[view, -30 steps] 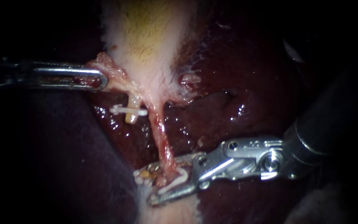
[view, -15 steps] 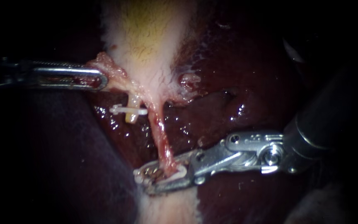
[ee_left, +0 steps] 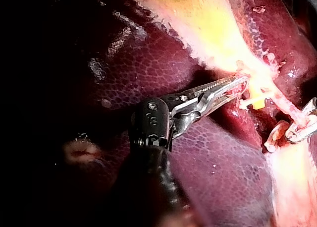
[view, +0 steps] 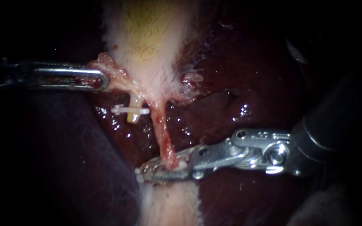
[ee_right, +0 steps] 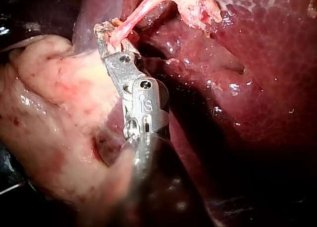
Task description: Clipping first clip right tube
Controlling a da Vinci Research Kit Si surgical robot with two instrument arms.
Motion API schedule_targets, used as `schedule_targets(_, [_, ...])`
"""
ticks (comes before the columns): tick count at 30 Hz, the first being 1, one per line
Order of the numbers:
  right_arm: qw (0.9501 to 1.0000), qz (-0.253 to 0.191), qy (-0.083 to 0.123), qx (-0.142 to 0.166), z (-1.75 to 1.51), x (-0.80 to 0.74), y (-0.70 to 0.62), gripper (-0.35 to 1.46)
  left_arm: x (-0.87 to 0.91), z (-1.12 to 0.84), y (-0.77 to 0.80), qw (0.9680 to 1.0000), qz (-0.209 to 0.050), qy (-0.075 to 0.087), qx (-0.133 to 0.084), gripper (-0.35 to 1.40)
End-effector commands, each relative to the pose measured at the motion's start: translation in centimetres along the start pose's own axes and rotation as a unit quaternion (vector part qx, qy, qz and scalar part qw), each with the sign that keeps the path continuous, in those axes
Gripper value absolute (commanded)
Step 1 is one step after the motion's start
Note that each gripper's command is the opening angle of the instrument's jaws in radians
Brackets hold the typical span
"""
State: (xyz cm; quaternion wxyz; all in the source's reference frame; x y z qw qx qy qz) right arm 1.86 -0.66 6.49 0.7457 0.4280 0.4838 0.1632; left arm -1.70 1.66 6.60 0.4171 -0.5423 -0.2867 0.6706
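The right tube (view: 163,136) runs as a thin pink strand from the pale gallbladder (view: 147,46) down to my right instrument (view: 144,172). Its jaws lie nearly together across the tube's lower end, with a white clip (view: 183,163) held in them around the tube. The right wrist view shows the same jaws (ee_right: 110,36) closed on the tube (ee_right: 136,13). My left instrument (view: 100,79) is shut on a tag of tissue at the gallbladder's neck and holds it to the left; its jaws (ee_left: 234,85) show in the left wrist view too. A short yellowish left tube stump carries a white clip (view: 130,111).
Dark red liver (view: 252,88) surrounds the tubes on both sides. Pale fatty tissue (view: 168,205) lies just below the right instrument's jaws and bulks beside its shaft (ee_right: 49,113). The right instrument's wrist and dark shaft (view: 327,129) cross the liver.
The right instrument's jaws stood open around the tube with the clip between them; they have closed on it. The instrument has also shifted slightly up along the tube. The left instrument has not moved.
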Motion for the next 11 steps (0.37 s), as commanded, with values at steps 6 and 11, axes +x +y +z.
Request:
schedule_targets(6, [1.0000,0.000,0.000,0.000,0.00,-0.01,0.00,-0.35,0.00,0.00,0.00,1.0000,0.000,0.000,0.000,-0.35])
schedule_targets(11, [1.0000,-0.001,-0.001,-0.001,0.00,-0.02,0.02,-0.35,0.00,0.00,-0.01,1.0000,0.000,0.000,0.000,-0.35])
